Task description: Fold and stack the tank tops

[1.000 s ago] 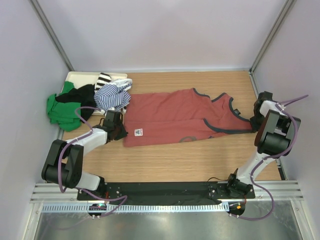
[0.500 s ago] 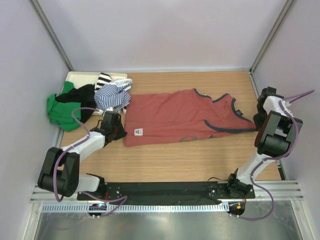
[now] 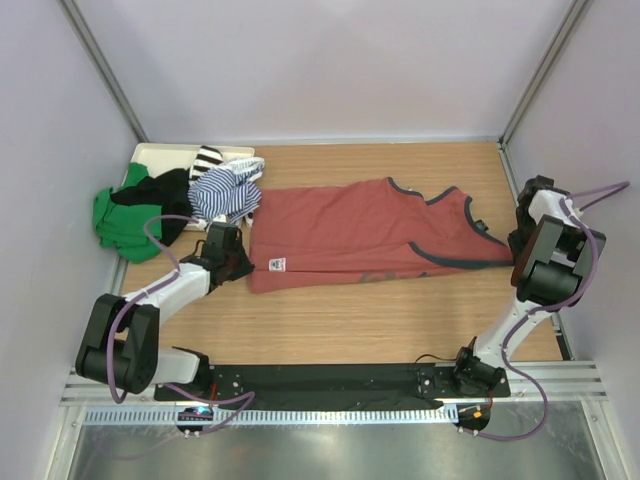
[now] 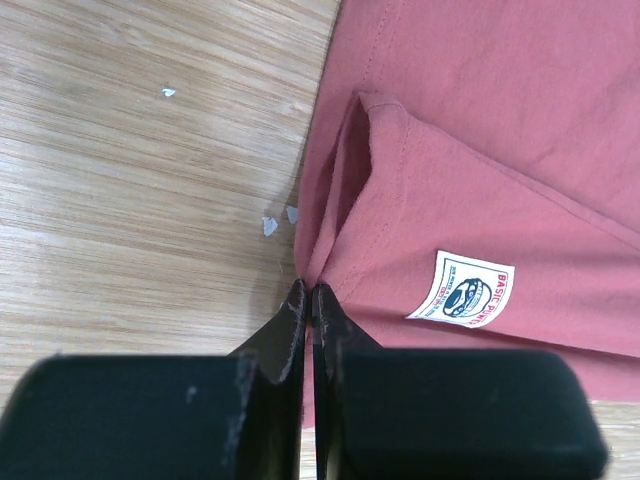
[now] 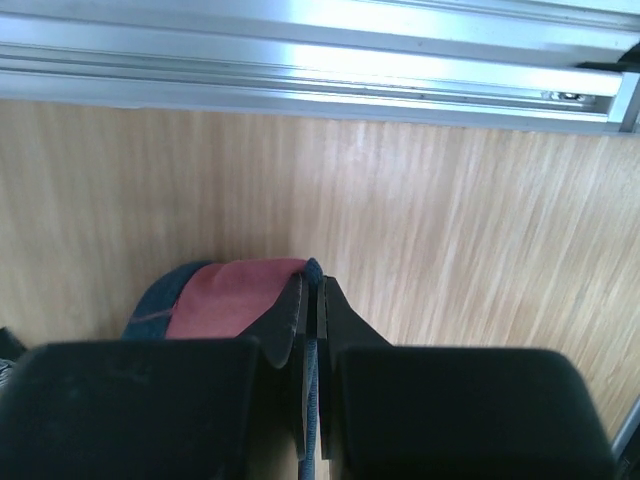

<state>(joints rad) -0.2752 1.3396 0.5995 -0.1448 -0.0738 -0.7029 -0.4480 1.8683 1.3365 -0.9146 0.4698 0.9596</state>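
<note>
A brick-red tank top (image 3: pixel 355 235) with dark grey trim lies spread lengthwise across the wooden table, its white label (image 4: pixel 463 290) near the left hem. My left gripper (image 3: pixel 243 264) is shut on the hem's front corner (image 4: pixel 310 270). My right gripper (image 3: pixel 514 243) is shut on the trimmed shoulder strap (image 5: pixel 235 295) at the far right. A navy-and-white striped tank top (image 3: pixel 226 190) lies crumpled in the pile at the back left.
A cream tray (image 3: pixel 150 156) at the back left holds the pile, with a green garment (image 3: pixel 118 220) and a black one (image 3: pixel 152 190) spilling over it. Metal frame posts and a rail (image 5: pixel 320 70) border the table. Small white scraps (image 4: pixel 270 225) lie by the hem.
The right gripper has pulled the strap further right and the left gripper has stayed in place, stretching the red top flatter. Both grips are unchanged.
</note>
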